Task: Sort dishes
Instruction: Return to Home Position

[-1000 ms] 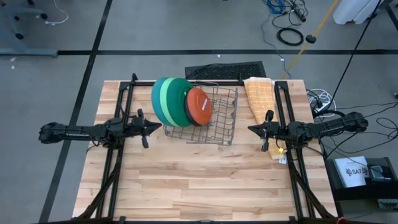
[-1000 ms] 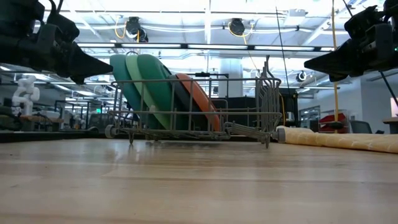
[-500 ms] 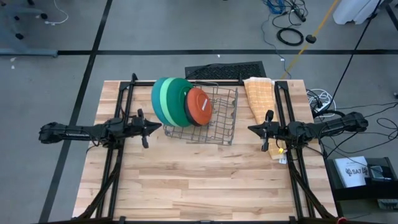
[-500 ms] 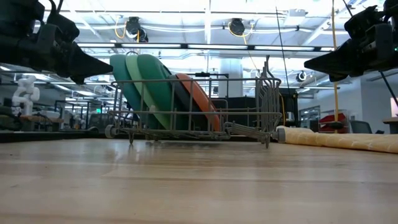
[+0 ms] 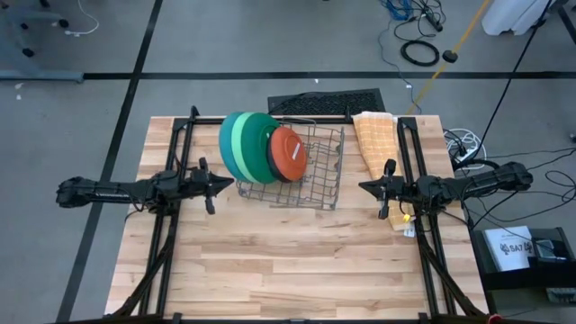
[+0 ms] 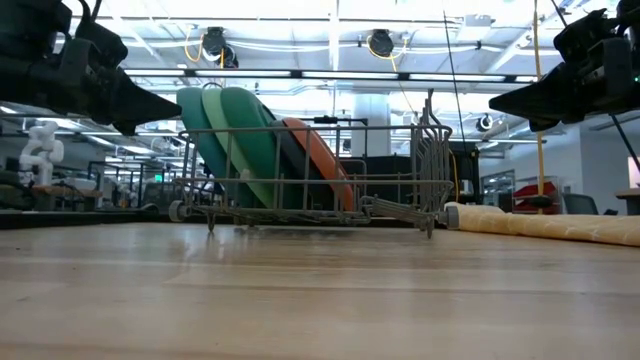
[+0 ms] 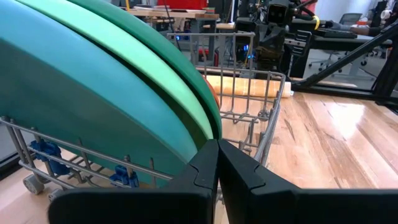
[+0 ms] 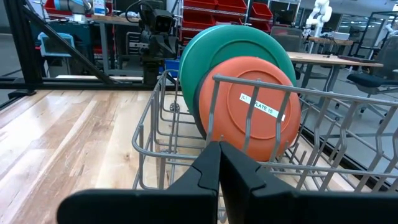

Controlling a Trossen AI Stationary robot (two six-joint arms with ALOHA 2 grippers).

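Note:
The dishes stand on edge in the grey wire rack (image 5: 322,177) at the table's far middle, leaning toward the table's left. From left to right they are a teal plate (image 5: 225,148), a light green plate (image 5: 239,137), a dark green plate (image 5: 261,135), a black plate (image 6: 296,165) and a smaller orange plate (image 5: 290,151). My left gripper (image 5: 231,183) hovers shut just left of the rack, pointing level at it. On the rack's right my right gripper (image 5: 363,186) is shut too and also points level at it. Both wrist views show the fingertips closed together, left (image 7: 217,149) and right (image 8: 219,149).
A folded yellow-orange cloth (image 5: 376,144) lies at the table's far right, beside my right arm. A black keyboard-like slab (image 5: 326,102) sits at the far edge behind the rack. Bare wooden table (image 5: 288,261) stretches in front of the rack.

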